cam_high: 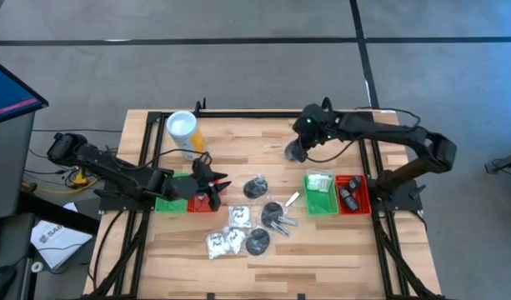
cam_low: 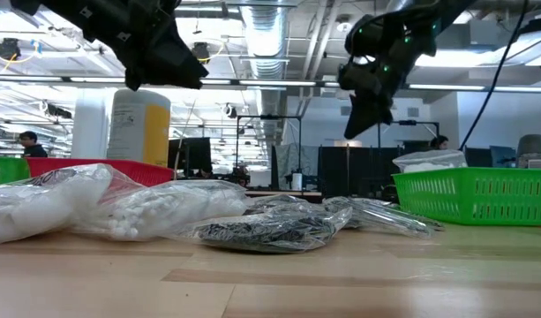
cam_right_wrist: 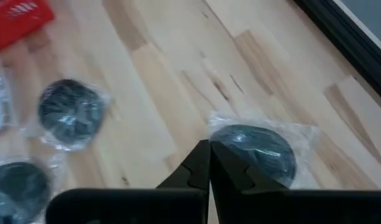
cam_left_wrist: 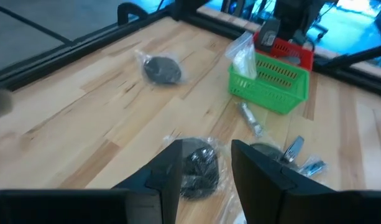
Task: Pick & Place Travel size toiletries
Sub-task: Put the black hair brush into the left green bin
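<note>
Several bagged toiletries [cam_high: 257, 218] lie loose on the bench [cam_high: 238, 133], all just left of the green tray [cam_high: 320, 194] taken as landmark: black discs in clear wrap, white sachets with dark print and small silvery tubes. One more wrapped black disc [cam_right_wrist: 255, 146] lies apart from the group, beyond the green tray toward the far edge. Above this disc hangs the right hand [cam_right_wrist: 209, 163], its fingers closed together and holding nothing. A white sachet sits inside the green tray; dark items rest in the red tray [cam_high: 353, 193] touching its right side. Well left of the green tray, past the loose group, the left hand [cam_left_wrist: 206, 165] hovers above the bench, fingers parted and empty. Farther left stand a second red and green tray pair and a yellow cylinder [cam_high: 185, 133].
</note>
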Robot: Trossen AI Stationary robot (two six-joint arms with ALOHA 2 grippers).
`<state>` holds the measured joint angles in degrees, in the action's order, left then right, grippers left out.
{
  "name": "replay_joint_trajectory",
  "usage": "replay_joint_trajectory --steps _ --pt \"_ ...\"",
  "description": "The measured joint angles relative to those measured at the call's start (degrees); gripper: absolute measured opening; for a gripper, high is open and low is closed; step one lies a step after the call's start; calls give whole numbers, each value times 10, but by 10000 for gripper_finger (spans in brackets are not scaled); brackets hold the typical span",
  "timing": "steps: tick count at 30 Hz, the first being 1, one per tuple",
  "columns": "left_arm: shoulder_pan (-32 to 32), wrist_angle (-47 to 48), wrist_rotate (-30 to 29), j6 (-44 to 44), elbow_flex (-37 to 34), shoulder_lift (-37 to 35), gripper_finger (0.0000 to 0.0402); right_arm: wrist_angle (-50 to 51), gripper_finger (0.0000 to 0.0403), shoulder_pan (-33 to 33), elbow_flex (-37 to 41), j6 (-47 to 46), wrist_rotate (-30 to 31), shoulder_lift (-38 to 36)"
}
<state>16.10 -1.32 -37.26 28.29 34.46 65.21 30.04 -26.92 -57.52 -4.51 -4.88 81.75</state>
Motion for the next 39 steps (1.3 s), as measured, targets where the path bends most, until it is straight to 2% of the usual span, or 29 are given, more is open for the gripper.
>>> replay_joint_trajectory --steps 6,13,19,24,33,39 --pt "0 -16 0 -13 0 0 127 14 0 22 0 0 3 4" --pt "0 -16 0 -15 0 0 127 15 15 -15 0 -7 7 81" --pt "0 -15 0 -15 0 0 127 17 67 -82 0 -9 6 122" --pt "0 -15 2 -15 0 0 127 33 120 -110 0 -15 3 141" --pt "0 -15 5 -15 0 0 127 42 221 -119 0 -1 3 173" --pt "0 -15 5 -15 0 0 127 45 249 -119 0 17 3 198"
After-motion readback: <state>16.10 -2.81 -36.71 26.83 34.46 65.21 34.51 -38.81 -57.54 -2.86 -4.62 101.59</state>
